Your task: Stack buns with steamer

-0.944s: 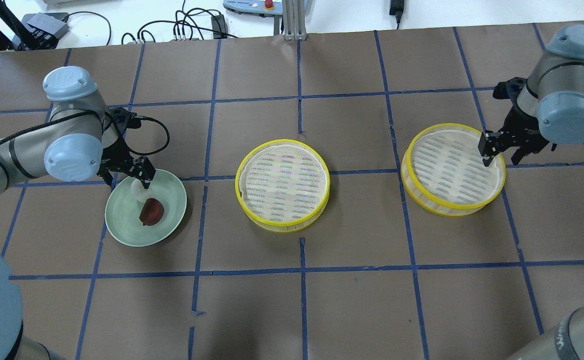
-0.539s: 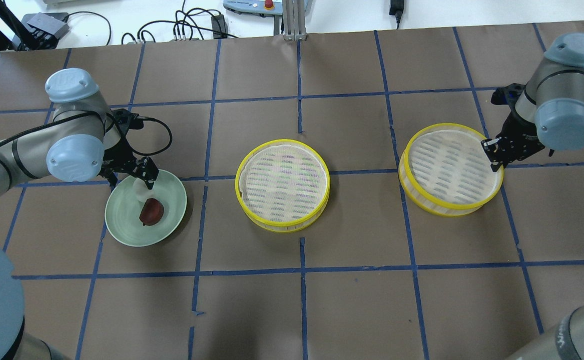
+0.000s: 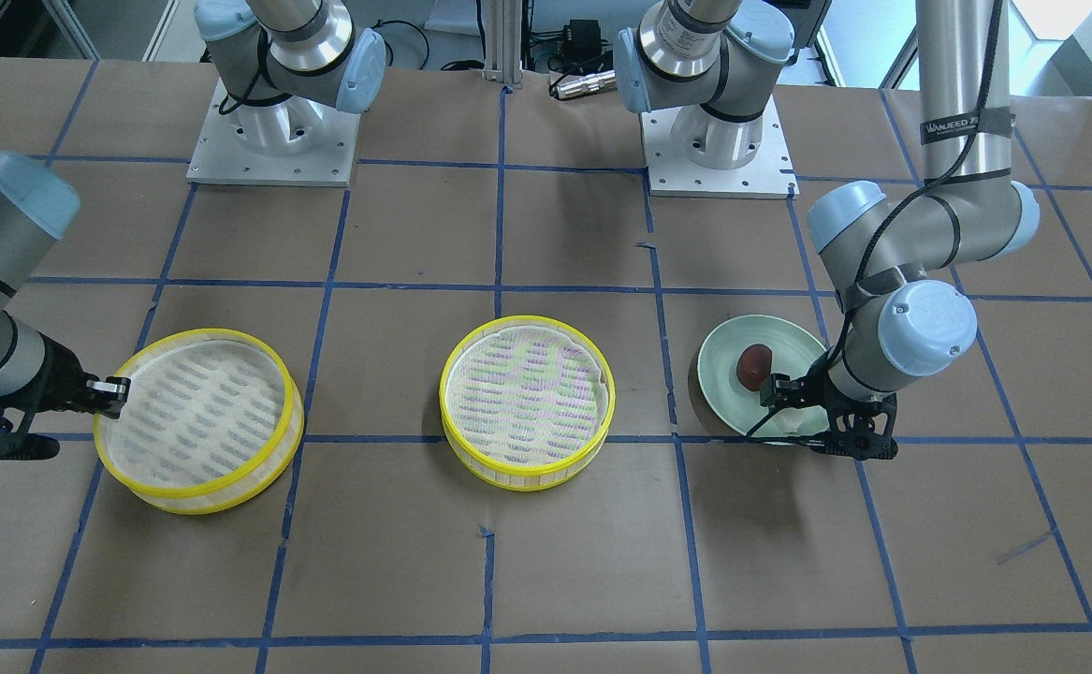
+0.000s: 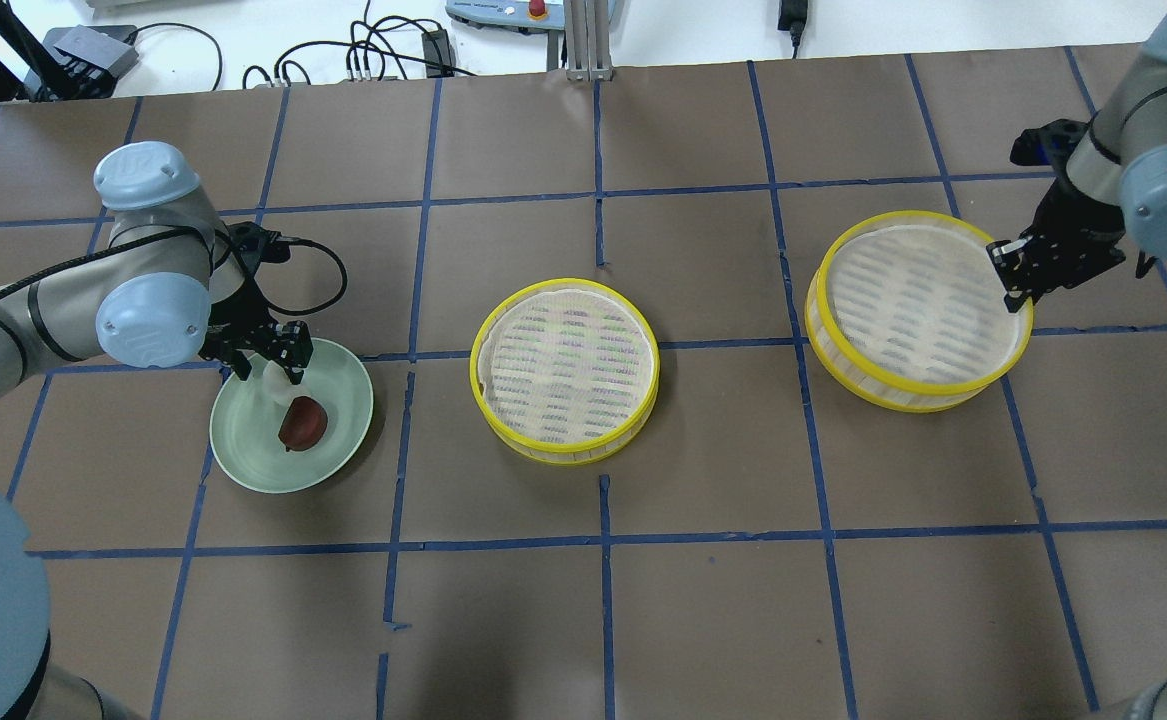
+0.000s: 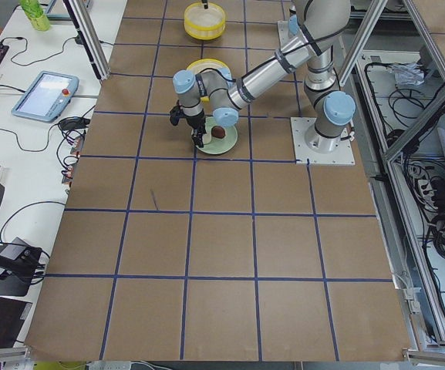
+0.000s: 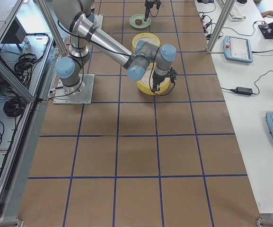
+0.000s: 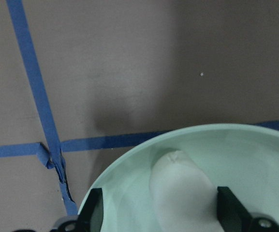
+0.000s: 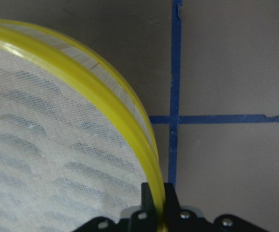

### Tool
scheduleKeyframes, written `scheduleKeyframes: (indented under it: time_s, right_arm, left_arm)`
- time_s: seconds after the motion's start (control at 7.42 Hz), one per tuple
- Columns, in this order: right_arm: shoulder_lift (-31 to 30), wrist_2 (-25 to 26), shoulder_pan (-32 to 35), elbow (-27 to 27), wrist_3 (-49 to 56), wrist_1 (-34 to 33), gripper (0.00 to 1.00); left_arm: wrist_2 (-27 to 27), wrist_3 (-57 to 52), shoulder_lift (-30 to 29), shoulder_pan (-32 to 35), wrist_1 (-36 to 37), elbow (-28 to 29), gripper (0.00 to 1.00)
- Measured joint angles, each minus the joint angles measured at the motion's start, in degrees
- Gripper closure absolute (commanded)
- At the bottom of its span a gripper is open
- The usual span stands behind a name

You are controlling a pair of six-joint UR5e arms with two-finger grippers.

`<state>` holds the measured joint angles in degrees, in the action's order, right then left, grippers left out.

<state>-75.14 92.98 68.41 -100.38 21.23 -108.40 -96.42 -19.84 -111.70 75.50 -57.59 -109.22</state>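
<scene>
The white bun (image 4: 272,384) and the dark reddish-brown bun (image 4: 303,422) lie on the pale green plate (image 4: 248,445). My left gripper (image 4: 278,362) is open and straddles the white bun. In the left wrist view the white bun (image 7: 180,191) sits between the two fingers (image 7: 94,215), with a gap on its left side. My right gripper (image 4: 1015,273) is shut on the yellow rim of the right steamer (image 4: 918,310). In the right wrist view the fingertips (image 8: 151,195) pinch the rim (image 8: 105,87). A second steamer (image 4: 565,370) sits at the centre.
The brown table has a blue tape grid (image 4: 603,540). The arm bases (image 3: 269,131) stand at the robot's side of the table. Cables and a controller (image 4: 373,50) lie beyond the far edge.
My right gripper closed on the right steamer's rim and moved it toward the far right; it looks slightly raised. My left gripper shifted a little over the white bun.
</scene>
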Motion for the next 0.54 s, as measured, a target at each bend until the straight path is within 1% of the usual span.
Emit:
scheduleKeyframes:
  time_s: [0.13, 0.54]
  right_arm:
    - [-1.4, 0.0, 0.1, 1.1, 0.0, 2.8, 0.94]
    - [-2.3, -0.1, 0.6, 1.6, -0.2, 4.3, 0.94]
  left_arm:
    - [0.0, 0.1, 0.0, 0.0, 0.0, 0.0, 1.00]
    - [-0.1, 2.1, 1.0, 0.3, 0.2, 1.0, 1.00]
